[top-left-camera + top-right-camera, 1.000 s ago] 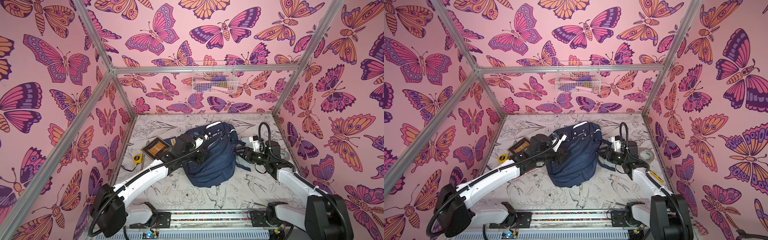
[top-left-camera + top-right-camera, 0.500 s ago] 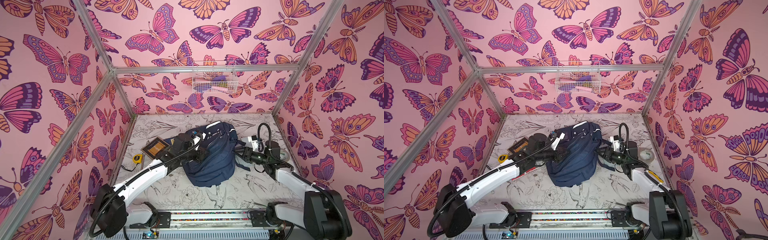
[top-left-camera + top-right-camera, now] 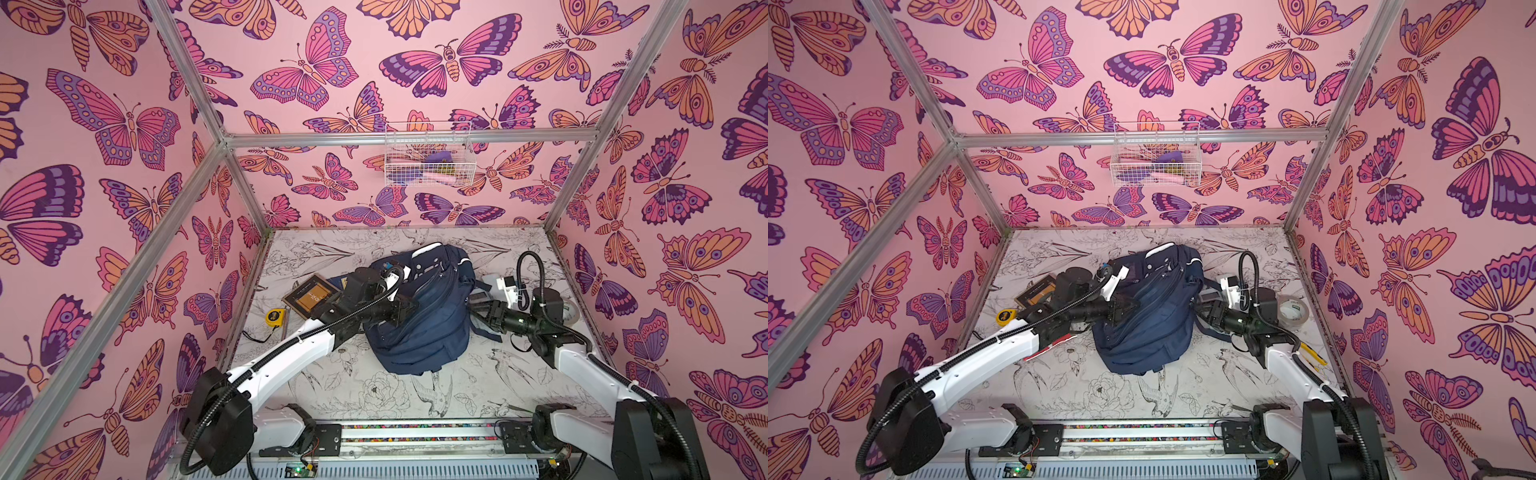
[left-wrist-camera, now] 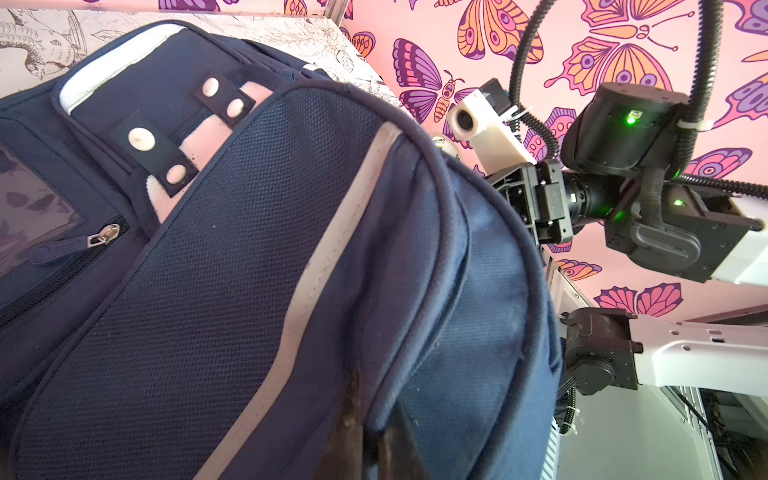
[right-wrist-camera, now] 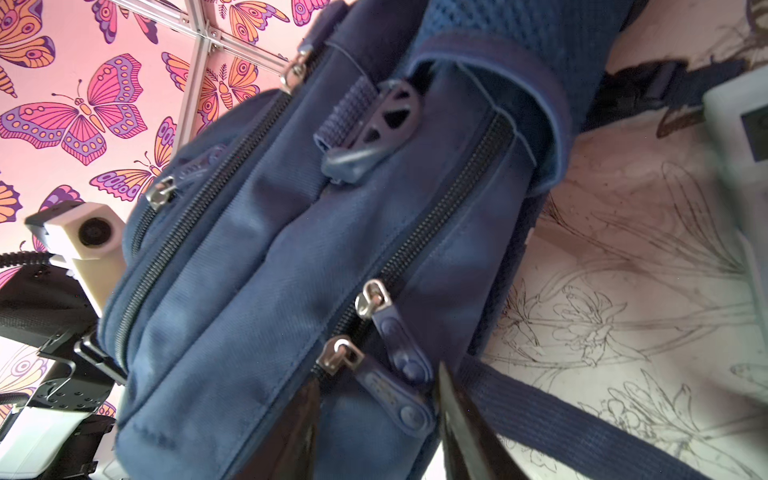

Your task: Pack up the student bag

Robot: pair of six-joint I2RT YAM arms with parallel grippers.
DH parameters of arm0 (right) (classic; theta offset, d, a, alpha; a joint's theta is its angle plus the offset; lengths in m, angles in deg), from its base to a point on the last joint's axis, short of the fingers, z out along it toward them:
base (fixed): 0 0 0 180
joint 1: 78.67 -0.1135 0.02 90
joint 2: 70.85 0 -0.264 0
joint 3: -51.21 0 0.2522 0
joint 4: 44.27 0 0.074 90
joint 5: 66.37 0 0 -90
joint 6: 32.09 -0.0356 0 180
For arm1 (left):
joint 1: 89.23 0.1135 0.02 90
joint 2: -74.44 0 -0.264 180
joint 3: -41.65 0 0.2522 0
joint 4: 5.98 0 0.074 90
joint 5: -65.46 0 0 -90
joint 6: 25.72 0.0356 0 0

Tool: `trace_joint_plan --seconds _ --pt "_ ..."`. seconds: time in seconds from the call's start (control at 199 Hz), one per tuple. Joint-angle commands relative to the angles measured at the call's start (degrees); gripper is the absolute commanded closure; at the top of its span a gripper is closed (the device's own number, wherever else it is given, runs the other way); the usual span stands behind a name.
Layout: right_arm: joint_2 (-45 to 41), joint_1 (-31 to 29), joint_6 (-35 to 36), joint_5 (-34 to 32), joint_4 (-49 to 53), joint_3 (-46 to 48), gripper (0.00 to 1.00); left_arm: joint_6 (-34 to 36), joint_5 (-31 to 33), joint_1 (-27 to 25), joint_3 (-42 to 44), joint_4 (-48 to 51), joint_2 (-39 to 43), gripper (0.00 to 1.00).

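Note:
The student bag (image 3: pixel 428 316) (image 3: pixel 1150 320), navy blue with pale stripes, lies bunched in the middle of the table. My left gripper (image 3: pixel 409 309) (image 3: pixel 1129 307) reaches in from the left and is shut on a piped fabric ridge of the bag (image 4: pixel 249 232); in the left wrist view its fingertips (image 4: pixel 374 432) pinch that ridge. My right gripper (image 3: pixel 478 309) (image 3: pixel 1202 309) is at the bag's right side. In the right wrist view its jaws (image 5: pixel 380 419) stand apart on either side of a blue rubber zipper pull (image 5: pixel 395 399) on the bag (image 5: pixel 257 270).
A dark framed board (image 3: pixel 311 297) and a yellow tape measure (image 3: pixel 275 316) lie left of the bag. A roll of tape (image 3: pixel 1292 311) and a yellow-handled tool (image 3: pixel 1312 353) lie by the right wall. A white wire basket (image 3: pixel 428 162) hangs on the back wall.
My right gripper's jaws have narrowed around the zipper pull at the bag's right side. The left gripper keeps its hold and has shifted slightly.

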Motion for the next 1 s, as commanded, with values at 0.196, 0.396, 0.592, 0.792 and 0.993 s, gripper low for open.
trace_joint_plan --seconds 0.196,0.396,0.592,0.792,0.993 --pt "-2.24 0.17 -0.76 0.24 1.34 -0.13 0.70 -0.33 -2.20 0.88 0.22 -5.43 2.02 1.00" --pt "-1.75 0.12 -1.66 0.75 0.20 -0.13 0.75 0.09 -2.43 1.06 0.13 -4.93 1.84 1.00" --pt "-0.64 -0.07 -3.20 2.77 -3.10 0.35 0.67 0.21 -2.61 1.34 0.15 -4.77 1.67 1.00" --pt "-0.14 -0.29 -3.39 3.39 -3.99 0.31 0.80 0.41 -2.63 1.49 0.16 -4.57 1.40 1.00" --pt "-0.03 -1.19 -3.75 3.10 -3.91 0.45 0.78 0.49 -3.05 1.57 0.13 -4.37 1.23 1.00"
